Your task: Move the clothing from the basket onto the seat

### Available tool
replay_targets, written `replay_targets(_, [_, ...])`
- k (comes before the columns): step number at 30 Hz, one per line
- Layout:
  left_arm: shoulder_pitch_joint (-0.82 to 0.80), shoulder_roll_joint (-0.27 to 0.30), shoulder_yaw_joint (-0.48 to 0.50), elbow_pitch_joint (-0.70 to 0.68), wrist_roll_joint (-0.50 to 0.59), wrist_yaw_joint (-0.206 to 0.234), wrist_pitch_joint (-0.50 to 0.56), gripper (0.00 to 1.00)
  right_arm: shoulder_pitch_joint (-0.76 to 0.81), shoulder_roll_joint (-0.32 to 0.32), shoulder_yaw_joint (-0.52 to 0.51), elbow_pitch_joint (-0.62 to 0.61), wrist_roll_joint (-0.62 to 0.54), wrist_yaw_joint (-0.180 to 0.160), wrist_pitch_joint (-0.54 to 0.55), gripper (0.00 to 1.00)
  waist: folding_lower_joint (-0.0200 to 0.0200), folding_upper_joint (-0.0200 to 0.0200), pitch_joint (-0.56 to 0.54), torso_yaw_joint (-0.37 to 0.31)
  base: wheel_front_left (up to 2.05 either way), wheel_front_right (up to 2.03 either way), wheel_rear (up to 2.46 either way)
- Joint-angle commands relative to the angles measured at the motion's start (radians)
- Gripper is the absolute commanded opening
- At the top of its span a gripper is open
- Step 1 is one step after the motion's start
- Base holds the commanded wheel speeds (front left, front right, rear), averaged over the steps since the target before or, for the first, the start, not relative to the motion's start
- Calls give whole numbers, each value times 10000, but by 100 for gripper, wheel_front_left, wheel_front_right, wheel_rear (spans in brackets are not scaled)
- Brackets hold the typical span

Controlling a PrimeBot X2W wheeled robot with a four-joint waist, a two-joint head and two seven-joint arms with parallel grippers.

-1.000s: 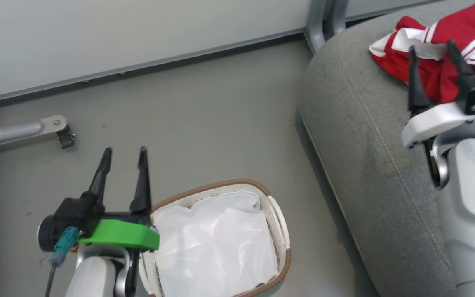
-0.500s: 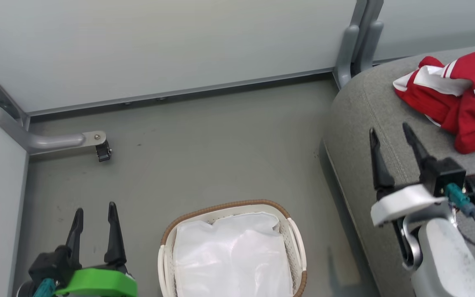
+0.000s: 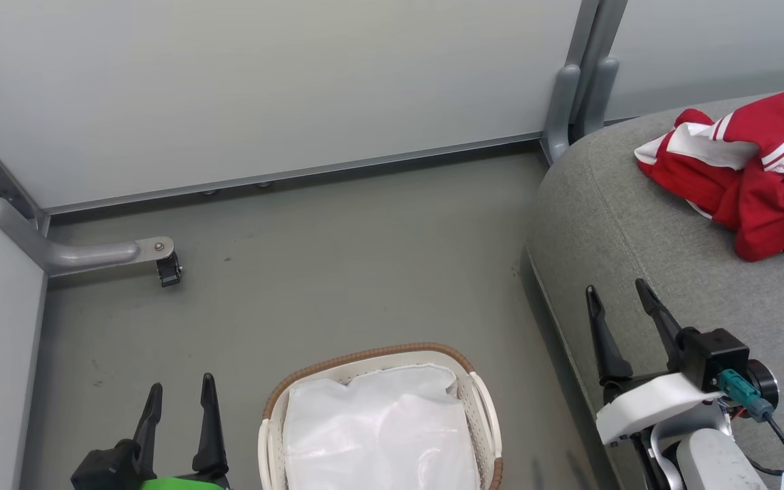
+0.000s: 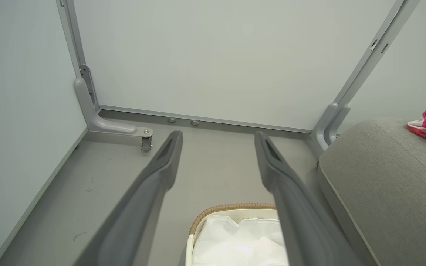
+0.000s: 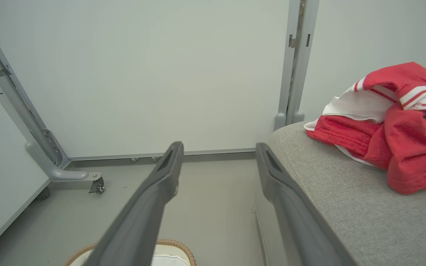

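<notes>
At the bottom left of the head view, the left hand point(image 3: 182, 383) hangs empty with its fingers spread, pointing up the frame just beside the basket point(image 3: 365, 355). A white plastic sheet point(image 3: 378, 435) lies in the basket. At the lower right, the right hand point(image 3: 616, 288), also spread and empty, hovers over the edge of the seat point(image 3: 637, 224). The clothing point(image 3: 739, 177) lies crumpled on the seat at the upper right. Its length runs left to right and is cut by the frame edge.

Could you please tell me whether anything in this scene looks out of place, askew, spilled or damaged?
Nothing looks spilled or damaged. The one untidy thing is the clothing, which lies in a crumpled heap on the seat rather than spread flat. The basket stands upright and holds a wrinkled white liner, with no garment visible in it.
</notes>
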Motion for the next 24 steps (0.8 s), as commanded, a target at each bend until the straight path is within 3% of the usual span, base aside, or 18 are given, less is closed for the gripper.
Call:
replay_targets(1, [114,-6,-8,9,-71,66,-6,100,157,-31,89,-2,10,-15,-11,100,1,0,-29,7,0,0,0])
replay_targets(22, [307,-5,33,-75,-174,28,-6,100,445,-33,307,173,-8,-15,-11,100,1,0,-352,93,0,0,0])
replay_targets(23, [195,-2,-10,-48,-148,63,0,0,322,6,302,167,-27,0,2,0,1,0,-353,92,0,0,0])
replay_targets(24, [193,-2,-17,12,-165,63,8,0,332,15,302,222,-11,0,3,0,1,0,-354,91,0,0,0])
